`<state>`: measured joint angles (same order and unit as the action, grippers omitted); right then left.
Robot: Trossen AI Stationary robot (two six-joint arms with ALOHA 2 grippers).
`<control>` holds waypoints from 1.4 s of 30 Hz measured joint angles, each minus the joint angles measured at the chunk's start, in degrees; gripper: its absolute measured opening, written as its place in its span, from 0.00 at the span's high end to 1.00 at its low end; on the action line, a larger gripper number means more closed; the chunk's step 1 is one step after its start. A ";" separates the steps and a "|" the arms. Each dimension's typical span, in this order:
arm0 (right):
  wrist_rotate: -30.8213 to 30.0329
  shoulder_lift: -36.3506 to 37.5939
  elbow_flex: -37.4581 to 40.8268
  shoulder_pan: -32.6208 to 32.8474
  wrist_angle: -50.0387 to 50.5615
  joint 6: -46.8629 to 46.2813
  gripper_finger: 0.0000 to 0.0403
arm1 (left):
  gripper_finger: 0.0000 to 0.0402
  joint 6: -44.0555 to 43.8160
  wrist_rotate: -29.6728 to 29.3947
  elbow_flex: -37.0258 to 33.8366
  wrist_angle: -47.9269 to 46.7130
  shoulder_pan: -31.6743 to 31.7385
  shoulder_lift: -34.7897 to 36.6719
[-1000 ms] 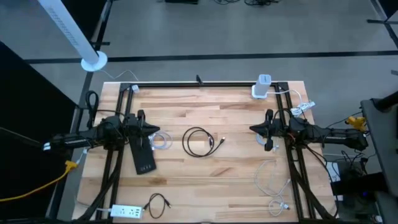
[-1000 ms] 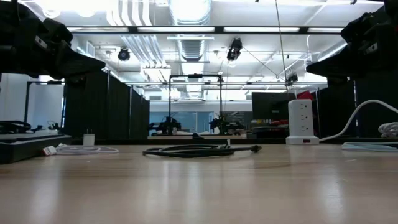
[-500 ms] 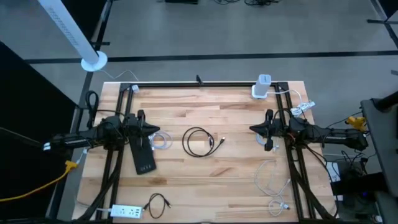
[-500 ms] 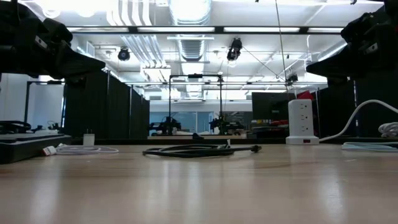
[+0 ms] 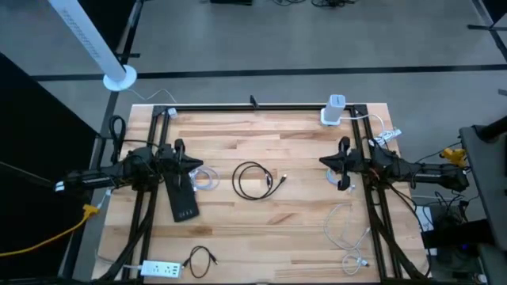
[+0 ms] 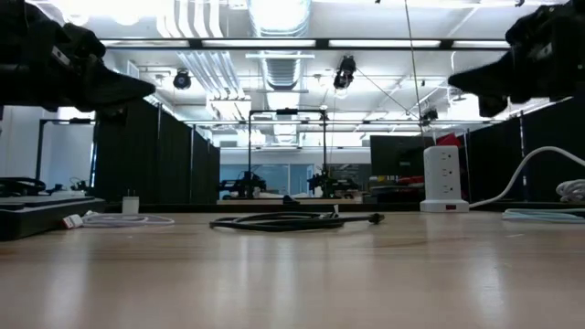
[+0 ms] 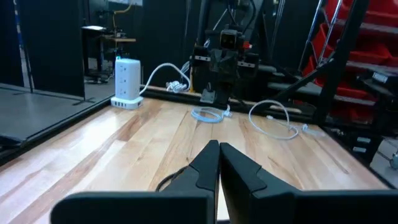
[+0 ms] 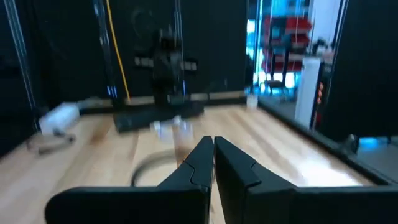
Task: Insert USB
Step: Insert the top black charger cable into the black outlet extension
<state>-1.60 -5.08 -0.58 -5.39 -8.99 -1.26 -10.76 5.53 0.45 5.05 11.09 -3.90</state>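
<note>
- Presently on the wooden table (image 5: 269, 222): a coiled black USB cable (image 5: 253, 180) lies near the middle, between the two arms and touched by neither; in the low view its plug end (image 6: 375, 217) points toward the right.
- Left gripper (image 5: 200, 166): raised over the table's left side, fingers pressed together, holding nothing. In the left wrist view the two fingertips (image 7: 211, 152) meet with no gap.
- Right gripper (image 5: 323, 164): raised over the table's right side, facing the left one, fingers likewise closed and empty. In the right wrist view the fingertips (image 8: 205, 148) meet.
- White tower power strip (image 5: 333, 109): upright at the far right corner of the table, its white cord running off the right edge; well apart from the black cable.
- Black flat device (image 5: 181, 196): lies on the left part of the table, under the left arm.
- White coiled cable (image 5: 207, 180): just beside the black device, on the side toward the middle.
- White flat power strip (image 5: 161, 270): at the near left edge.
- Small black cable (image 5: 200, 259): loosely coiled, just beside that flat strip.
- White loose cable (image 5: 344, 233): trails along the near right part of the table.
</note>
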 joint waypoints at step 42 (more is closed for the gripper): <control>15.39 -65.31 -47.00 0.48 23.99 7.26 1.00 | 1.00 -8.15 -24.04 48.28 -32.97 -0.02 -45.89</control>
<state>13.79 -70.39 -47.58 -4.91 14.99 6.00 -18.91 -18.51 48.73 -27.92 11.07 -49.79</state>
